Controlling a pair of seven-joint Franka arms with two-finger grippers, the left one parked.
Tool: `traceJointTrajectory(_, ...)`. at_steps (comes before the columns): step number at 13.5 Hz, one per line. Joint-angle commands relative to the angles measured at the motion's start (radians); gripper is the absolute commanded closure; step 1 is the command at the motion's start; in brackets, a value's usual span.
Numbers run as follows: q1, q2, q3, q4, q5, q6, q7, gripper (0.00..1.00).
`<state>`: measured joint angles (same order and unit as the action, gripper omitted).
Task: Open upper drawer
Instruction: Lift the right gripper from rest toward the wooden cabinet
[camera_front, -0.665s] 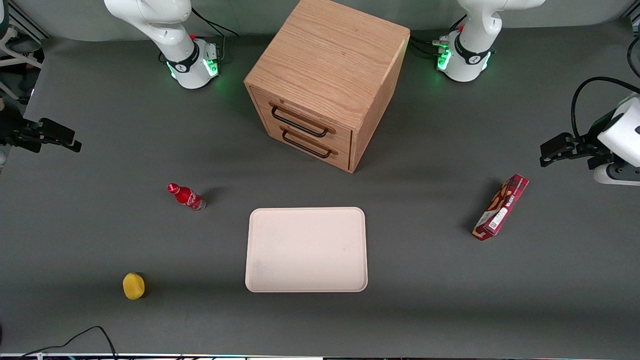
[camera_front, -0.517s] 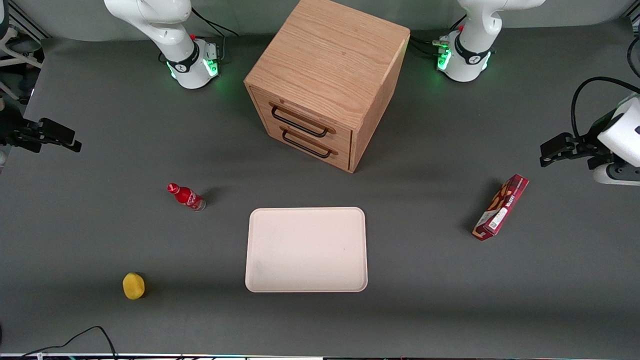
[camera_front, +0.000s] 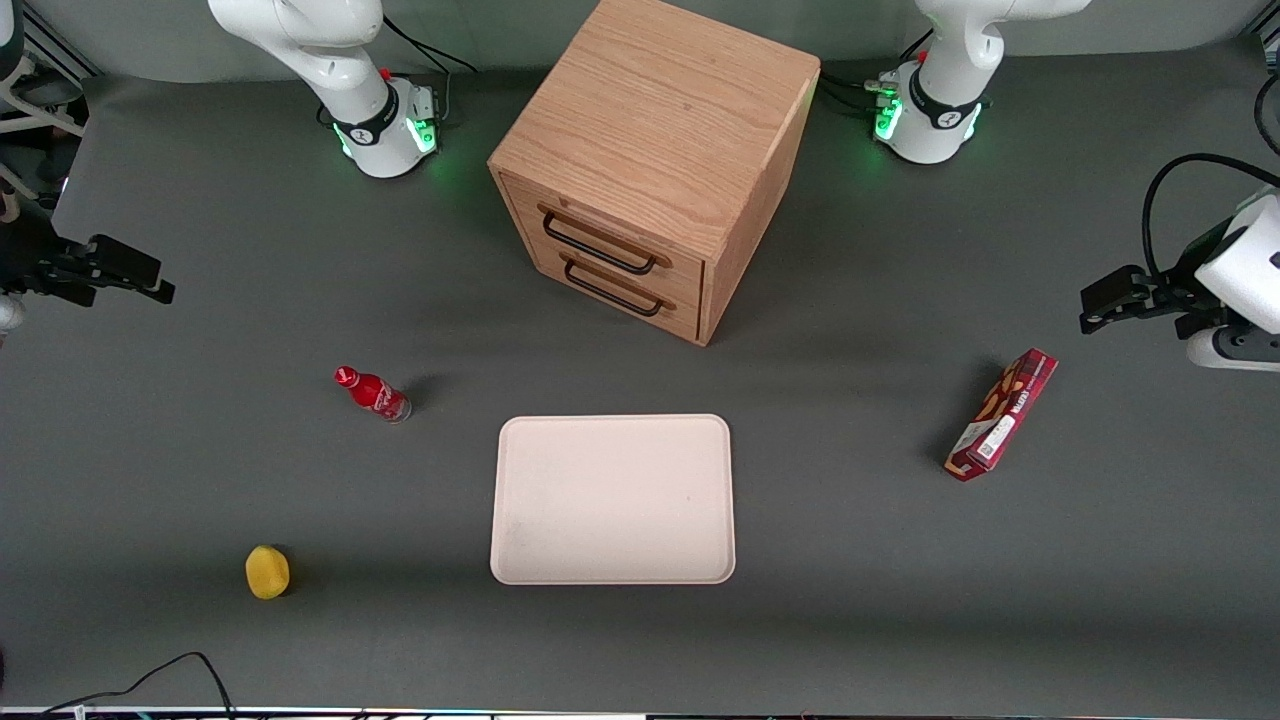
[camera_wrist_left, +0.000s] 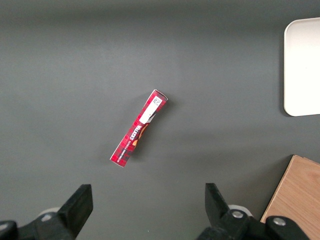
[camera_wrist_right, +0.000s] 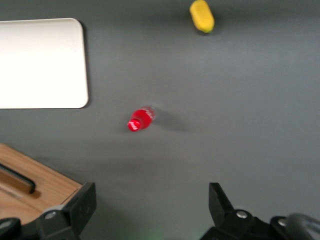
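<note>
Upper drawer (camera_front: 608, 238) shut, topmost in cabinet (camera_front: 655, 150), mid-table. Hand (camera_front: 125, 272) well apart at working arm's end, fingers spread, empty. Drawer likely stiff, sliding; grip black bar handle (camera_front: 598, 245) mid-span.

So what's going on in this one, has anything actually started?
Barely. The upper drawer of the wooden cabinet is shut, as is the lower one, and nothing touches its black handle. The working arm's hand hangs open and empty above the table at its own end, well away from the cabinet. A red bottle, a yellow lemon, a tray and a red box sit untouched on the table.
</note>
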<state>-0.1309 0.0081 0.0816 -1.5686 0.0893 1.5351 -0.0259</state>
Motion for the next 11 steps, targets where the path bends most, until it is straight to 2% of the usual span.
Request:
traceJointTrajectory(1, 0.033, 0.032, 0.021, 0.028, 0.032, -0.007, 0.006, 0.00)
traceJointTrajectory(3, 0.071, 0.039, 0.062, 0.025, 0.030, -0.013, 0.032, 0.00)
traceJointTrajectory(9, 0.077, 0.130, 0.079, 0.032, 0.052, -0.036, 0.061, 0.00)
traceJointTrajectory(11, 0.111, 0.153, 0.079, 0.025, 0.047, -0.044, 0.173, 0.00)
